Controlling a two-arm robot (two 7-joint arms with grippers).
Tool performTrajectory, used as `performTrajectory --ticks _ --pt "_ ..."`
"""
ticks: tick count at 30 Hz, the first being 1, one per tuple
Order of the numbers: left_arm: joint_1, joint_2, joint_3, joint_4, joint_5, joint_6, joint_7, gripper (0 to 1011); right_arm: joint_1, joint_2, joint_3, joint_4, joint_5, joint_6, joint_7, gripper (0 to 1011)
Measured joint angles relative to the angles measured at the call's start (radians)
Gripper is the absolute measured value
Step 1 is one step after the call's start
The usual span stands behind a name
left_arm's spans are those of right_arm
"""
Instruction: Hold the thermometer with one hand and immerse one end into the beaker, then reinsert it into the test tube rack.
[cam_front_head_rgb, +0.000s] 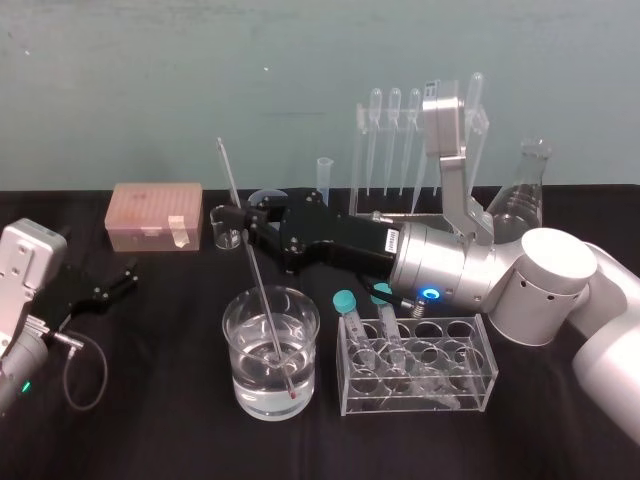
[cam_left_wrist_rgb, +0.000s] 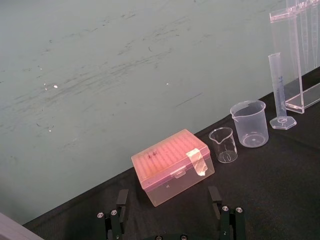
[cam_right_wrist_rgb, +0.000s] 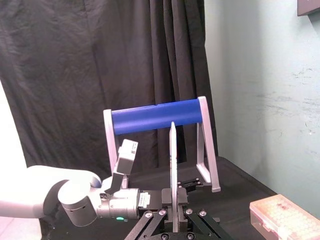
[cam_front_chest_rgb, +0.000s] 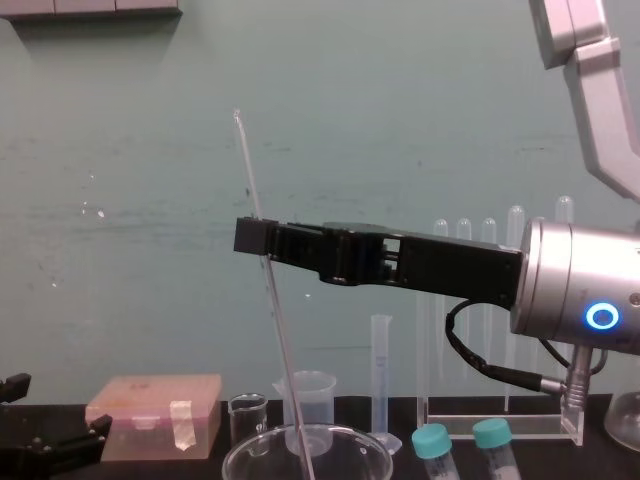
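Observation:
My right gripper (cam_front_head_rgb: 238, 222) reaches in from the right and is shut on the thermometer (cam_front_head_rgb: 259, 285), a long thin glass rod held slightly tilted. Its red bulb end sits under the water near the bottom of the glass beaker (cam_front_head_rgb: 232, 330). In the chest view the right gripper (cam_front_chest_rgb: 256, 240) grips the thermometer (cam_front_chest_rgb: 268, 300) on its upper part, above the beaker's rim (cam_front_chest_rgb: 305, 442). The pipette stand (cam_front_head_rgb: 358, 160), a tall clear frame, stands at the back, partly hidden behind my right arm. My left gripper (cam_front_head_rgb: 112, 283) rests open at the far left.
A pink tip box (cam_front_head_rgb: 155, 215), a small glass beaker, a plastic beaker (cam_left_wrist_rgb: 249, 124) and a graduated cylinder (cam_left_wrist_rgb: 280, 90) line the back. A low clear tube holder (cam_front_head_rgb: 420, 365) with teal-capped tubes stands right of the beaker. A flask (cam_front_head_rgb: 522, 195) is at the back right.

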Motion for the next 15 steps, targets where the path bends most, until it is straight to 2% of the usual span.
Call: performTrajectory --ticks 15 --pt "0.000 0.000 0.000 0.000 0.000 0.000 0.000 1008 0.004 -0.004 0.000 0.009 0.003 -0.004 0.006 56"
